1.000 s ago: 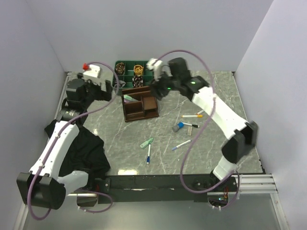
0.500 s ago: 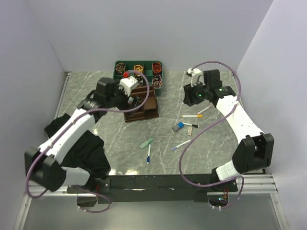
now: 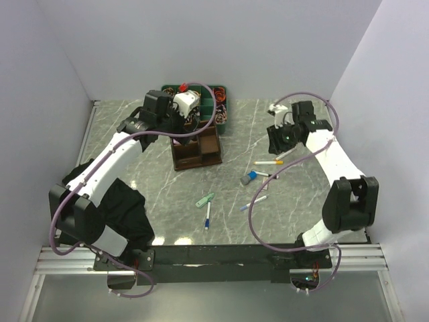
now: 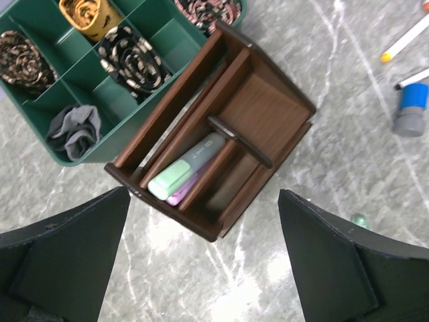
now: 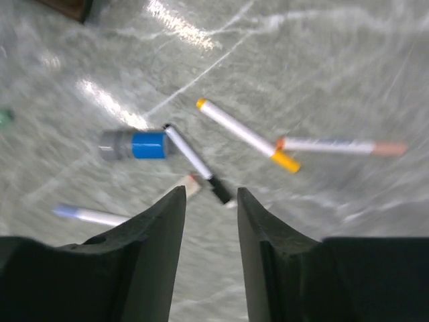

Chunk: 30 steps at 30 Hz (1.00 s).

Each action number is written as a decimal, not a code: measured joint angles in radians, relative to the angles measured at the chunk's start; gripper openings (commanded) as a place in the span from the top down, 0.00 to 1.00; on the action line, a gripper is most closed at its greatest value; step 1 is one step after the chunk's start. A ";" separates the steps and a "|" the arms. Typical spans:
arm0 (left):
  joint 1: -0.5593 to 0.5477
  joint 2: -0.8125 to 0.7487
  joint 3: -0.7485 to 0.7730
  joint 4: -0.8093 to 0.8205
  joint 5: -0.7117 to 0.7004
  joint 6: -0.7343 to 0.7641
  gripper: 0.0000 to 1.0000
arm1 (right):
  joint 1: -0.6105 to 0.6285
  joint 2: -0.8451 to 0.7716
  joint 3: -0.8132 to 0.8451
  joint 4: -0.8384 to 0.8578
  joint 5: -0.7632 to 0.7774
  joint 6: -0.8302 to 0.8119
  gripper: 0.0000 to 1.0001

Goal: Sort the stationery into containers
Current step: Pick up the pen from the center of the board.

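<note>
Gaping wide and empty, the left gripper [image 4: 201,268] hangs over the brown organiser [image 4: 268,107] near the worktop's [image 4: 348,174] far edge, a mint-green piece [image 4: 184,171] in its long slot. The right gripper [image 5: 209,194], jaws narrowly apart and empty, hovers above a yellow-tipped pen [image 5: 244,134] and a blue-grey cylinder [image 5: 134,145] toward the right edge.

Closing in on three sides with plain pale lilac walls [image 3: 221,40], lying flat as a grey marble table [image 3: 161,194], shining with small white light spots [image 3: 175,239]

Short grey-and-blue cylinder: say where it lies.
The cylinder lies on the marble table in the top view, right of the dark brown wooden organiser, beside a black-tipped white pen.
</note>
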 measured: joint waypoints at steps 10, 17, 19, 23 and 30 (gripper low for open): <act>0.000 0.026 0.040 -0.027 -0.080 0.069 0.01 | 0.002 0.290 0.283 -0.206 -0.047 -0.640 0.57; 0.010 0.027 0.046 -0.024 -0.121 0.085 0.01 | 0.014 0.337 0.266 -0.252 -0.013 -0.883 0.57; 0.014 0.029 0.048 -0.027 -0.125 0.089 0.01 | 0.021 0.338 0.245 -0.252 0.000 -0.916 0.57; 0.018 0.066 0.099 -0.039 -0.079 0.110 0.00 | 0.018 0.340 0.242 -0.256 -0.020 -0.903 0.57; -0.101 0.317 0.369 0.018 0.120 0.134 0.02 | -0.175 0.322 0.294 -0.173 -0.252 -0.566 0.57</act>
